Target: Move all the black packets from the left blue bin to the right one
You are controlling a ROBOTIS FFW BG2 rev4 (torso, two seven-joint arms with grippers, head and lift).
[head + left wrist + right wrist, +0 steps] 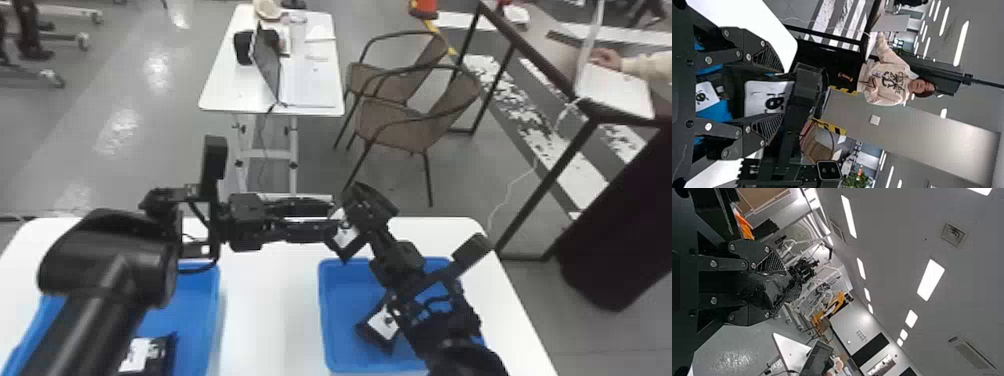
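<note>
Gray flooring (115, 165) is spreading behind a white table (270, 310), where two robot grippers are meeting above the surface, near the far rim of the right blue bin (327, 320). Both are at one black packet (345, 237): the left gripper (334, 220) is releasing its sides, while the right gripper (352, 220) is clasping its glossy black wrapping, fingers partly masking it. A second packet (382, 322) is lying inside the right blue bin, partly hidden by the right arm (445, 320). Another packet (162, 350) is resting in the left blue bin (212, 300), which the left arm (100, 280) is partly blocking and the head view's bottom edge is cutting off.
</note>
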